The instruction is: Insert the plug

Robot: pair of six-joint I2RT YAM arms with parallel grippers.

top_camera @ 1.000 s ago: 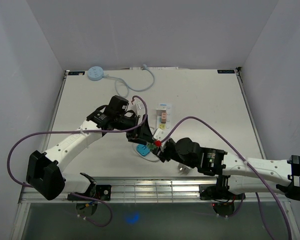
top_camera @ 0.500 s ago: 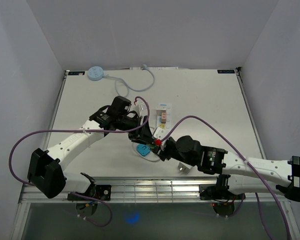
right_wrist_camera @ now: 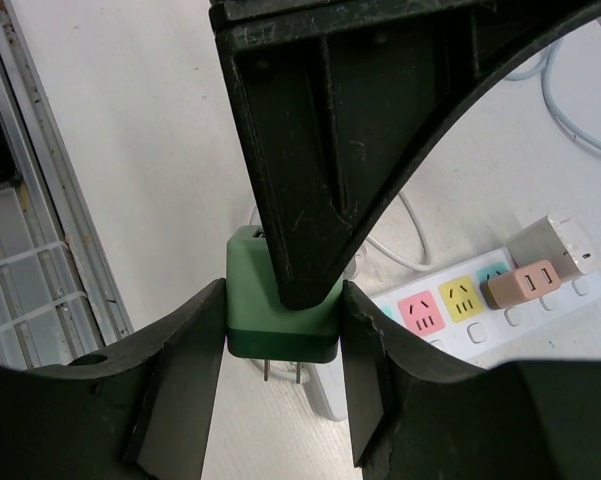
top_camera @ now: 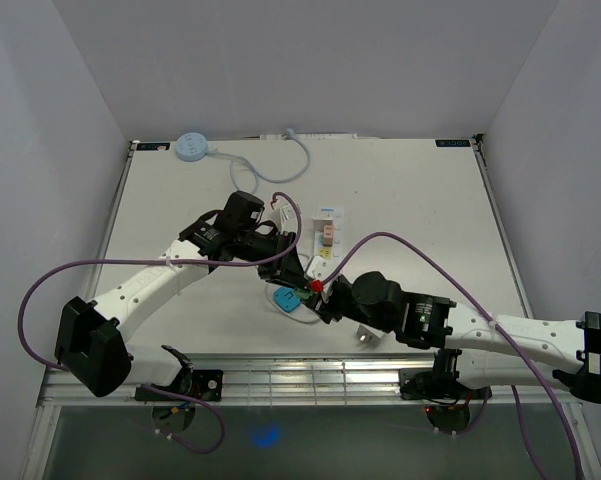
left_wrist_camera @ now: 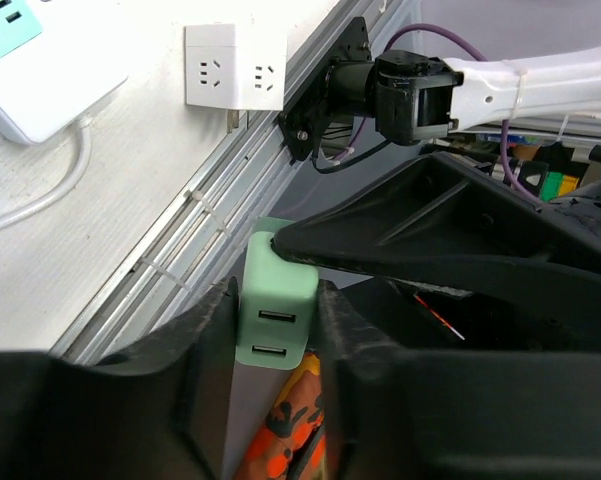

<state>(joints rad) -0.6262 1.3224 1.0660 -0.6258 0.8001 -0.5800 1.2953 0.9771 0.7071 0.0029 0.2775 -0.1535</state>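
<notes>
A green plug (top_camera: 300, 292) with two USB ports (left_wrist_camera: 275, 315) hangs above the table, at the near end of the white power strip (top_camera: 330, 215). Both grippers meet on it. My left gripper (left_wrist_camera: 277, 320) is shut on its sides, also seen from above (top_camera: 293, 275). My right gripper (right_wrist_camera: 283, 300) is shut on its other two sides (top_camera: 316, 293). In the right wrist view the plug (right_wrist_camera: 270, 335) shows its two prongs (right_wrist_camera: 283, 370) over the table, beside the strip's end (right_wrist_camera: 435, 335). A left finger (right_wrist_camera: 310, 150) covers the plug's face.
The strip carries a pink adapter (right_wrist_camera: 520, 285) and a white one (right_wrist_camera: 560, 240); pink and yellow sockets (right_wrist_camera: 458, 296) are free. A white cube adapter (top_camera: 368, 335) lies near the front edge (left_wrist_camera: 235, 65). A blue round disc (top_camera: 192, 146) with cable sits at the back left.
The left arm's wrist has shifted slightly right and forward and the right gripper has stayed in place. The left gripper has just closed on the plug; the right one stays closed on it at the same spot.
</notes>
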